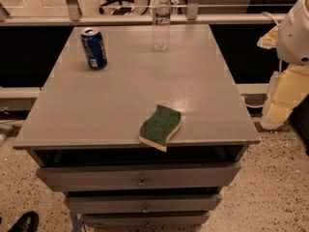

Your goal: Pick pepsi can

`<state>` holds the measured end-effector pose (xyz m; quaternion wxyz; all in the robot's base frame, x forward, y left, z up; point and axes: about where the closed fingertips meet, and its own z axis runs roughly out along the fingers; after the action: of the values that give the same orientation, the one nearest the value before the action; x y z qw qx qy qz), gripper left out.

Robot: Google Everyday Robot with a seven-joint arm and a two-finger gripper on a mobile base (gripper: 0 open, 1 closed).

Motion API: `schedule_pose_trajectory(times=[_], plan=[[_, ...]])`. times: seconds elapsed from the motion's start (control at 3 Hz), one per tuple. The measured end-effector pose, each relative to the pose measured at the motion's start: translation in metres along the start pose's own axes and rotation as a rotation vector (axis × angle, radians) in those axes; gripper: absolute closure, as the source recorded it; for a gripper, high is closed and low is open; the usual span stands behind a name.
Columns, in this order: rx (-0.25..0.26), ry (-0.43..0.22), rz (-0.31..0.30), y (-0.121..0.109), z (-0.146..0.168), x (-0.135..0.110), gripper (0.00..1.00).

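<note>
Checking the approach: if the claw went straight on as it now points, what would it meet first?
Probably the speckled floor: the claw hangs pointing down, right of the table, far from the pepsi can.

The flat grey surface (203,81) carries three things: a small dark-blue metal pepsi can (94,48) at upper left, a clear plastic water bottle (161,21) at upper middle, and a green-and-yellow wavy sponge (161,127) overhanging the front edge. The end effector (280,103) hangs at the frame's right edge, off the surface.

Grey drawer table (120,105), speckled floor (280,187)
</note>
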<state>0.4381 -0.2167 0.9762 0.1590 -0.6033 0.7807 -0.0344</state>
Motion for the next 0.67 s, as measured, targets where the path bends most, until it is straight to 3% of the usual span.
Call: schedule_pose_trajectory(times=[0.67], plan=[[0.014, -0.028, 0.006, -0.007, 0.011, -0.006, 0.0]])
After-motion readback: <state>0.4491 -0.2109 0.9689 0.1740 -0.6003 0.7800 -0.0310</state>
